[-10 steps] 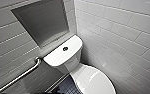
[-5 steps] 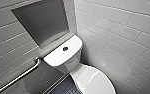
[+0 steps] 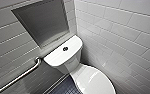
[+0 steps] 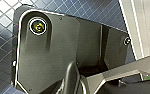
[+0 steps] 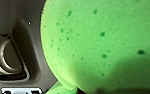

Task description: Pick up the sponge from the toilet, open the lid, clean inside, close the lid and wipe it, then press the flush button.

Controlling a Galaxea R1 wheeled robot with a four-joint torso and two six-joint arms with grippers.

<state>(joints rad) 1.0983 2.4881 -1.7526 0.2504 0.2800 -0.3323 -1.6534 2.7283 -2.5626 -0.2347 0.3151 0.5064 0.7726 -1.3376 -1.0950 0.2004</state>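
Since sponge (image 5: 98,42) looms close at my right wrist camera, I judge right end effector clamped on it — pickup done. Lid (image 3: 96,81) down on toilet (image 3: 71,63), button (image 3: 65,49) on tank top. Bowl cleaned yet — cannot tell.

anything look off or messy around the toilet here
Nothing stands out. The lid of the toilet is down, the flush button sits mid tank top, and no spill or damage shows. The sponge sits close to the right wrist camera.
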